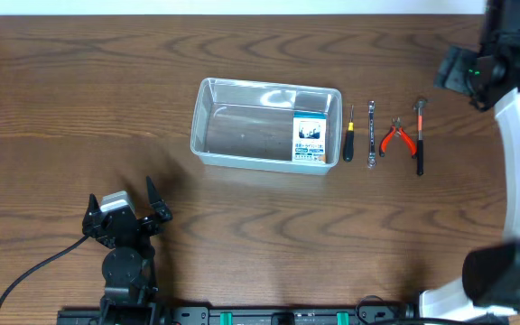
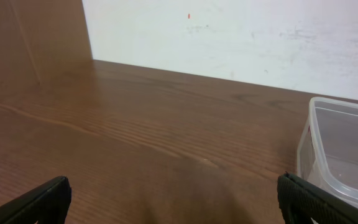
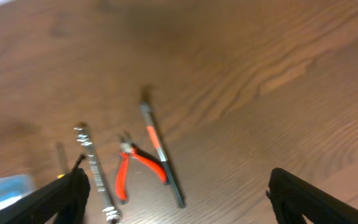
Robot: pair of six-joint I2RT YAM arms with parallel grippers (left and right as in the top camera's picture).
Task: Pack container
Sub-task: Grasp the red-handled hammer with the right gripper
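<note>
Jaws gape wide, empty, on my left gripper [image 2: 174,202] and right gripper [image 3: 178,193] — clear plastic rectangular bin [image 2: 304,146] ahead-right of the left, red-handled pliers [image 3: 124,174] before the right.

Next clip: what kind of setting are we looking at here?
Probably a robot test bench in a lab or workshop, not a home: a wood-grain table against a plain white wall, with red pliers and a screwdriver lined up beside a clear container.

A dark brown wooden table [image 1: 70,99] with strong grain (softly glossy under even light) runs up to a plain white wall [image 2: 260,37] bearing 1 red speck [image 2: 189,16].
</note>
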